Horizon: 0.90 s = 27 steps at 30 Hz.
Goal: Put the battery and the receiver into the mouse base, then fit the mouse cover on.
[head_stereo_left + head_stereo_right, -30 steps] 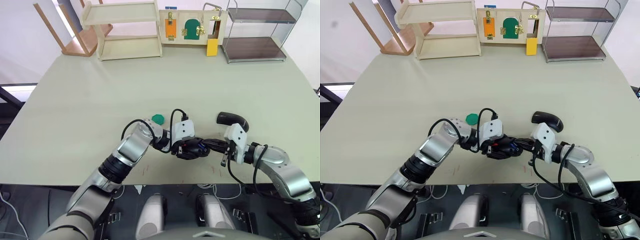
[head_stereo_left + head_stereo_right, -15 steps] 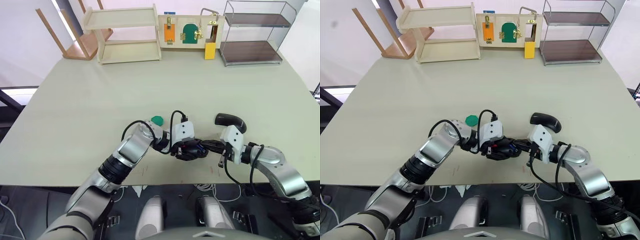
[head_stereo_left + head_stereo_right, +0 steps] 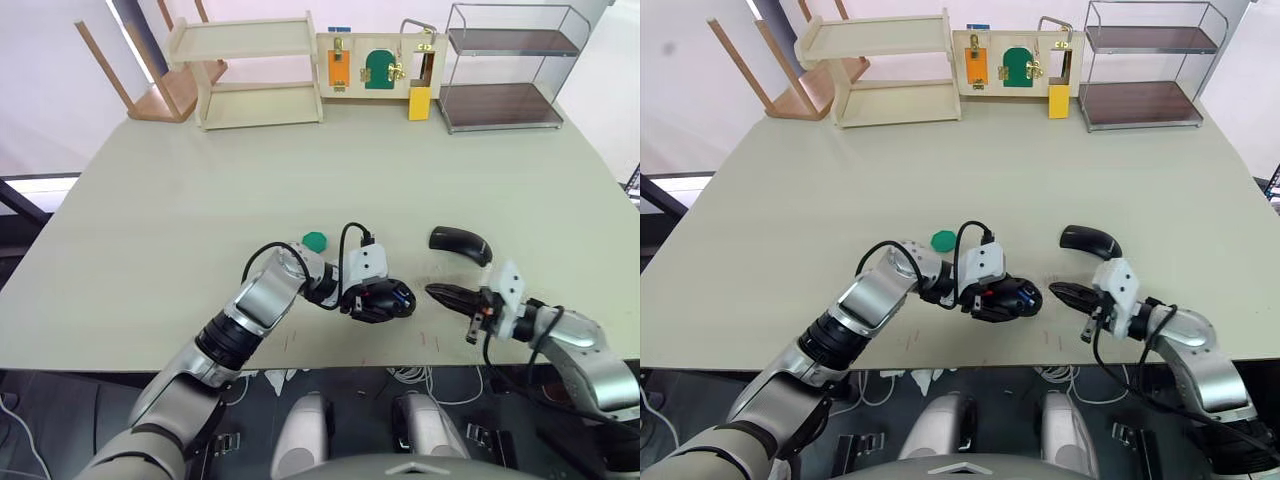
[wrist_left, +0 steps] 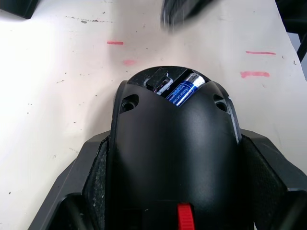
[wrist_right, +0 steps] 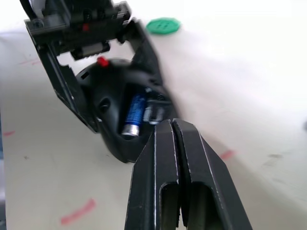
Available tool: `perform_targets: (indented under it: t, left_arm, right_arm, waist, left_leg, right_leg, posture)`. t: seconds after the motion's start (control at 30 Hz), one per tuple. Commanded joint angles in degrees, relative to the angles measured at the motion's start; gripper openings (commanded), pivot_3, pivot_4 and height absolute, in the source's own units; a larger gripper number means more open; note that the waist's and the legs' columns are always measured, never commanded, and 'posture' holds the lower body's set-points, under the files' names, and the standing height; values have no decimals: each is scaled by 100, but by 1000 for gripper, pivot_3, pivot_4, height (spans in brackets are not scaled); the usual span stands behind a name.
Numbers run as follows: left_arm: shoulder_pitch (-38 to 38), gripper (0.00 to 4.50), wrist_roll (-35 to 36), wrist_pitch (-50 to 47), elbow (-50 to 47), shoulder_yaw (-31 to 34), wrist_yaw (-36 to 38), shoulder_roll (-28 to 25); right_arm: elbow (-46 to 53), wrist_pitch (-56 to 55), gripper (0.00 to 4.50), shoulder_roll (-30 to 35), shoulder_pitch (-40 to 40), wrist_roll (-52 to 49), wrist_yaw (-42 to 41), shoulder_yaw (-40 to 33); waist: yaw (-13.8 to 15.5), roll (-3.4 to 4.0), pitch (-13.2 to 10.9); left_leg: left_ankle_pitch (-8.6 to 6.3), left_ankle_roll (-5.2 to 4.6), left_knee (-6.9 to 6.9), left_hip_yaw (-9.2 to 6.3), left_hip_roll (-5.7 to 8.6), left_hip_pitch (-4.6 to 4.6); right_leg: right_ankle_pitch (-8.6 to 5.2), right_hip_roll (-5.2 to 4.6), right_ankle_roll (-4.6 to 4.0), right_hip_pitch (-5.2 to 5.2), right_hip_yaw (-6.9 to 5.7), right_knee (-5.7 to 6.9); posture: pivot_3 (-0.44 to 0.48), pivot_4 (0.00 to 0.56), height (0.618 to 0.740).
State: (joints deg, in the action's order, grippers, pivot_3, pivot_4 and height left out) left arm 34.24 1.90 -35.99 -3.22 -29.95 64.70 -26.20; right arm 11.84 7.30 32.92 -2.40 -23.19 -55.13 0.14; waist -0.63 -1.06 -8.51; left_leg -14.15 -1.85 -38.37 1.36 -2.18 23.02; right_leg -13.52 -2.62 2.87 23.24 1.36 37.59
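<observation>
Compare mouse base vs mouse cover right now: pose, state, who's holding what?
The mouse base is clamped in the left gripper; the mouse cover lies free on the table, with the shut, empty right gripper nearby. The mouse base is open, showing the battery and red parts; the mouse cover is a plain glossy shell. Both are black.

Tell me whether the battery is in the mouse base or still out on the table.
In. The battery lies in the open bay of the mouse base, which the left pincer holds.
</observation>
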Motion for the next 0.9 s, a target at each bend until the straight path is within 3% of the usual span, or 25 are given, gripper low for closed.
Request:
perform_targets:
  t: [0.03,0.13,0.23,0.3,0.4,0.67,0.7,0.73,0.9]
  left_arm:
    - [-100,3006,-16,-50,6,-199,47,-29]
    - [-104,3006,-29,-48,-1,-199,32,-34]
    - [-113,3006,-23,-70,-23,-193,24,-38]
    - [-115,3006,-23,-75,-28,-192,22,-44]
    - [-137,3006,-21,-85,-66,-185,19,-69]
    - [-142,3006,125,-177,-178,-44,8,-66]
    - [-149,4012,154,-162,-200,-19,10,-66]
    - [-144,4252,182,-147,-219,19,-12,-46]
    - [-176,4396,408,125,-516,393,-254,97]
  right_arm:
    - [-138,-309,48,211,-110,-454,-622,-438]
    - [-429,-519,918,296,-90,-645,-960,-705]
    - [-788,-786,2166,353,2,-605,-1150,-861]
    - [-952,-861,3286,401,56,-684,-1356,-946]
    - [-1125,-1048,4471,454,37,-713,-1734,-951]
    - [-1420,-1388,4471,359,42,-860,-2282,-945]
    - [-1428,-1415,4500,343,35,-857,-2307,-940]
    - [-1448,-1451,4500,332,24,-842,-2335,-932]
    - [-1389,-1500,4500,272,-88,-891,-2385,-946]
  waist:
    - [0,0,0]
    - [0,0,0]
    - [1,0,-1]
    - [2,0,-1]
    - [1,1,-1]
    - [-2,2,-2]
    - [-3,2,-2]
    - [1,2,-3]
    - [14,4,-12]
  left_leg:
    - [0,0,0,2,0,0]
    - [0,0,0,2,0,-2]
    - [0,0,0,3,0,-4]
    - [0,0,0,4,0,-4]
    - [0,0,0,4,0,-4]
    - [0,0,1,3,0,-4]
    - [0,0,1,2,0,-5]
    - [0,0,1,1,0,-5]
    - [0,0,0,0,0,-4]
  right_leg:
    - [0,0,0,0,0,0]
    - [0,0,0,-1,7,0]
    - [0,0,-1,-1,8,0]
    - [0,0,-1,-1,8,0]
    - [0,0,-1,-1,9,0]
    - [0,0,-1,-1,9,0]
    - [0,0,-1,-1,10,0]
    - [0,0,-1,-1,10,0]
    - [0,-1,-1,-1,11,1]
  posture:
    - [0,150,740]
    - [0,150,740]
    - [0,150,740]
    - [0,150,740]
    - [0,150,740]
    - [0,150,740]
    - [0,150,740]
    - [0,150,740]
    - [0,150,740]
